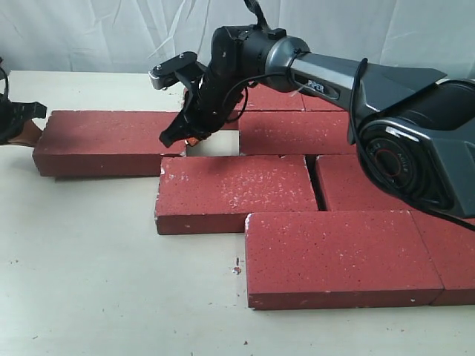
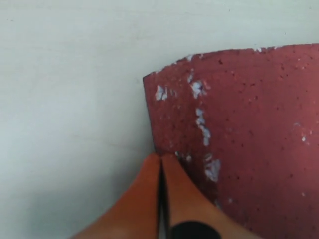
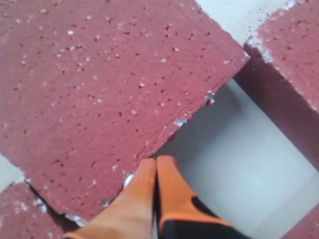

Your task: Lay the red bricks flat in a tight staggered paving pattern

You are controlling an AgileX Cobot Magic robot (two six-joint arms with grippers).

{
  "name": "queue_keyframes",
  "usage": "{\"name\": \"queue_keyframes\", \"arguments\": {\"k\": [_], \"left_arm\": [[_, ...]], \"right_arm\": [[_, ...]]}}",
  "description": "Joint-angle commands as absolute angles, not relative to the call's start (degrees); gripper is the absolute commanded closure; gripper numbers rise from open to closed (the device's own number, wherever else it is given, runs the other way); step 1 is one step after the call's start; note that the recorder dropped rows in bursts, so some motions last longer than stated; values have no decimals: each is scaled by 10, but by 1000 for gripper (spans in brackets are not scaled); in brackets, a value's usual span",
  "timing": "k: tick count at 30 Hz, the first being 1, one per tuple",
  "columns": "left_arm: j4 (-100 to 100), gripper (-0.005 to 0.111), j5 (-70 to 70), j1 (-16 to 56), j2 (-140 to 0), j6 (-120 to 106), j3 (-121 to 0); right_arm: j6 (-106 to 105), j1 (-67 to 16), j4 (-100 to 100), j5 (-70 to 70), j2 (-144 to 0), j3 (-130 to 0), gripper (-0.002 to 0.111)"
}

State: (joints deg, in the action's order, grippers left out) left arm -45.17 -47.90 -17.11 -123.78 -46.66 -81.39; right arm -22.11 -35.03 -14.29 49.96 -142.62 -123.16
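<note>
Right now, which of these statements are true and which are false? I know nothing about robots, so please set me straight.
1. All the red bricks in view lie flat on the table. False: the far-left one is held slightly off it between the two grippers.
2. A gap of bare table shows between two bricks in the second row from the back. True.
3. The right gripper is lifting a brick. True: its shut fingers press the right end of the far-left brick, helping the left gripper hold it up.
4. The left gripper is spread wide open. False: its fingers are pressed together at the end of the far-left brick.

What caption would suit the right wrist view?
Shut orange gripper at the edge of a red brick, beside a gap in the paving.
</note>
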Motion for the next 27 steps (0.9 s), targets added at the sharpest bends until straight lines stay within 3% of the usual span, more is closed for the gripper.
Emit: {"name": "queue_keyframes", "arguments": {"k": [1,20,27], "left_arm": [[-492,107,-514,-164,-1240,-469,-815],[-500,107,-484,-146,-1259,-480,-820],[-459,107,-488,-164,-1232,-439,-835]], "right_arm": [[-219,-360,-123,494,-1418,-1232,109],[-97,-355,133,586,-1369,-1232,109],[-86,-308,92,630,-1317,-1231,109]]}}
